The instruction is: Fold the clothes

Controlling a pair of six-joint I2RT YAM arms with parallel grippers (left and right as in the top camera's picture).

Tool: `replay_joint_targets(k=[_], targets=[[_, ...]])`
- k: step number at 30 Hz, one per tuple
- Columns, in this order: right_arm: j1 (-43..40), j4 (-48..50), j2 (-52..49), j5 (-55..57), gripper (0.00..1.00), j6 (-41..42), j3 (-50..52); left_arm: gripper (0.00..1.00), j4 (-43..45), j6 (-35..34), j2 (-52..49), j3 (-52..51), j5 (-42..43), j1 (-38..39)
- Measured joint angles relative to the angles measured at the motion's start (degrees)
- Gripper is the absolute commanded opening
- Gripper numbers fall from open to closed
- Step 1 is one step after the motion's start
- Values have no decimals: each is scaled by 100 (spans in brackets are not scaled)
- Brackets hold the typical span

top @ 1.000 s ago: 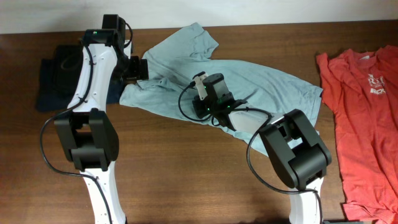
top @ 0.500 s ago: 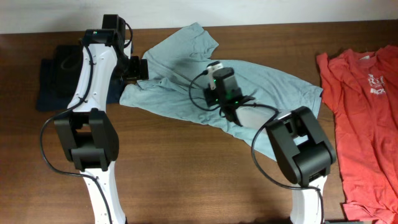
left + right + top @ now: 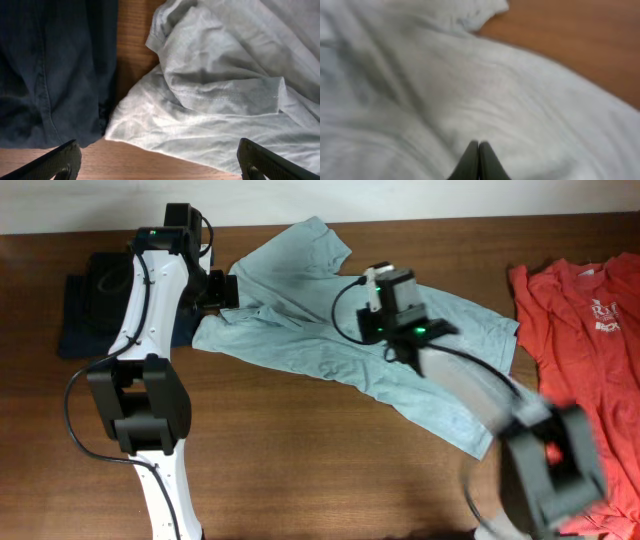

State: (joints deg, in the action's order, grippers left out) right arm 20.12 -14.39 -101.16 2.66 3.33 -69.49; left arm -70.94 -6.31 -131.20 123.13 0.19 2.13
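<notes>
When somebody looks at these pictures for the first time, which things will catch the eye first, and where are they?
The pale blue-green T-shirt lies crumpled across the middle of the table, with the right gripper shut above it and its arm blurred in the overhead view. A red T-shirt lies at the right edge, and a dark garment at the left, beside the open left gripper.

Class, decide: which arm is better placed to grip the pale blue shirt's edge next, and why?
Likely left: the left tool is open over the edge of the pale blue shirt, beside the dark garment; the right tool is shut over its middle.
</notes>
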Motion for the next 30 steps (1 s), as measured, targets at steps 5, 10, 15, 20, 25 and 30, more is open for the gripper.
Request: replay_joint_targets(k=[5, 10, 15, 20, 25, 30], targets=[[-179, -2433, 1325, 87, 4, 501, -116, 99, -2, -2, 0, 0, 7, 0], [-997, -4142, 1421, 39, 4, 925, -81, 99, -4, -2, 0, 0, 7, 0], [-1834, -4929, 1390, -37, 6, 1257, 15, 99, -2, -2, 0, 0, 7, 0], [-2852, -5071, 1388, -407, 13, 1513, 321, 99, -2, -2, -2, 0, 7, 0], [-3580, -4951, 1388, -822, 19, 1617, 782, 99, -2, -2, 0, 0, 7, 0], [-4148, -4780, 1388, -986, 52, 1639, 1156, 99, -2, -2, 0, 0, 7, 0]])
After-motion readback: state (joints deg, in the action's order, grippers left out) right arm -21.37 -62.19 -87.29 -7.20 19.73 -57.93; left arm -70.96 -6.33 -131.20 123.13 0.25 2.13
